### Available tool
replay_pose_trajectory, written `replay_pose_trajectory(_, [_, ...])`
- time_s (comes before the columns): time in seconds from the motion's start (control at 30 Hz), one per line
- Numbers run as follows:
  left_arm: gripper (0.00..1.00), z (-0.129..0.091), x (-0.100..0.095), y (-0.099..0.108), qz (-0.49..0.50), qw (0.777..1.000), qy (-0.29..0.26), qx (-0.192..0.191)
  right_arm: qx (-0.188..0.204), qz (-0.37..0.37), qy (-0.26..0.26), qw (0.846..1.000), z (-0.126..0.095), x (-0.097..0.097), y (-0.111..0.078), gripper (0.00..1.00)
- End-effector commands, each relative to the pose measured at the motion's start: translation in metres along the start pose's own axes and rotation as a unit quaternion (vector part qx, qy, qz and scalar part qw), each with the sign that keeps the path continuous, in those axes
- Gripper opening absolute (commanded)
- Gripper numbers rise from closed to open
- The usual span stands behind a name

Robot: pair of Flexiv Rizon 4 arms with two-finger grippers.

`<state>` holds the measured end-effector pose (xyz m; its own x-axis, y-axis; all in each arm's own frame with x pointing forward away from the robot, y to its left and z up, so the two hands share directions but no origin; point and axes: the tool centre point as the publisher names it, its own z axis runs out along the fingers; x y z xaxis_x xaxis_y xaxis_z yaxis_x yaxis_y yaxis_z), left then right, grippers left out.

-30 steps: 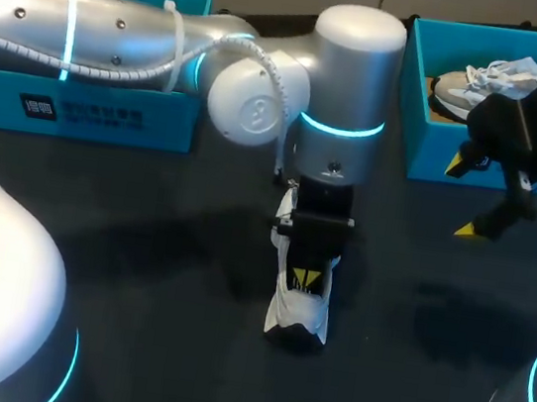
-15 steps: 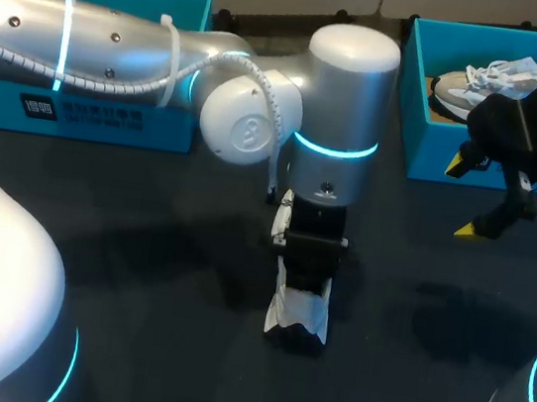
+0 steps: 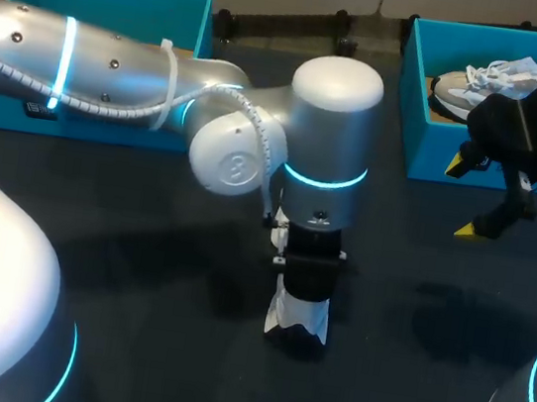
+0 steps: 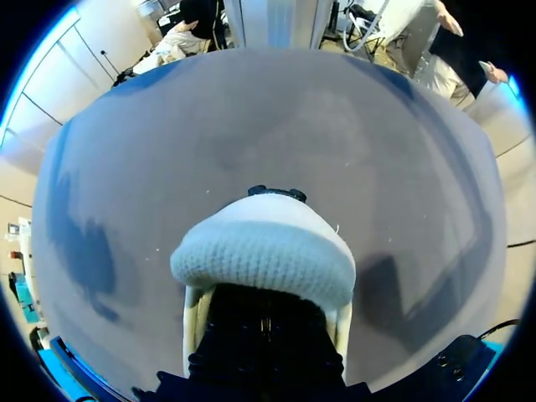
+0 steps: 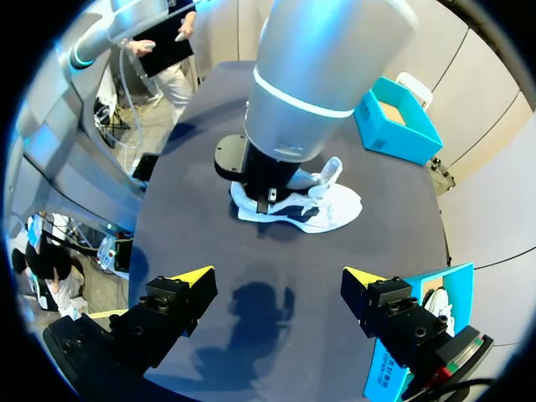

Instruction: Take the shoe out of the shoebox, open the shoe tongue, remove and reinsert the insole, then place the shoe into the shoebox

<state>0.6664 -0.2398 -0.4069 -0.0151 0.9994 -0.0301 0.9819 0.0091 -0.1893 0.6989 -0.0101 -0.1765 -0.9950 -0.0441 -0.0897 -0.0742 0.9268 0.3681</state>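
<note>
Fingers of the right gripper (image 3: 461,198), seen from the head view, are spread and hold nothing, well apart from the white shoe (image 3: 297,317) on the table (image 3: 138,273). The left gripper (image 3: 306,276) sits at the shoe's opening.

From the left wrist, the shoe's knitted heel is just ahead. This gripper is closed.

From the right wrist, the shoe lies well ahead. It seems light and soft, so better to hold the stiffer heel.

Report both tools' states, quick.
Left tool: closed, it is sunk in the shoe.
Right tool: open, holding nothing.
</note>
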Motion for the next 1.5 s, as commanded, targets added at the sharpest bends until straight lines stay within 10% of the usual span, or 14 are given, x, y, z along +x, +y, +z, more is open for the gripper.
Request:
replay_pose_trajectory(0.03, [0.00,0.010,0.006,0.009,-0.004,1.000,-0.013,-0.012,0.002,0.001,0.002,1.000,0.001,-0.002,0.001,1.00])
replay_pose_trajectory(1.27, [0.00,-0.062,0.001,0.066,0.012,0.988,-0.024,-0.151,0.002,0.001,0.002,1.000,0.001,-0.002,0.001,1.00])
replay_pose_trajectory(1.33, [0.66,-0.064,0.000,0.066,0.016,0.987,-0.021,-0.157,0.002,0.001,0.002,1.000,0.001,-0.002,0.001,1.00])
replay_pose_trajectory(1.37, [0.66,-0.064,0.000,0.066,0.016,0.987,-0.021,-0.157,0.002,0.001,0.002,1.000,0.001,-0.002,0.001,1.00])
replay_pose_trajectory(1.43, [1.00,-0.066,-0.001,0.064,0.021,0.987,-0.020,-0.161,0.002,0.001,0.002,1.000,0.001,-0.002,0.001,1.00])
replay_pose_trajectory(1.5, [1.00,-0.066,-0.001,0.063,0.023,0.987,-0.019,-0.161,0.002,0.001,0.002,1.000,0.001,-0.002,0.001,1.00])
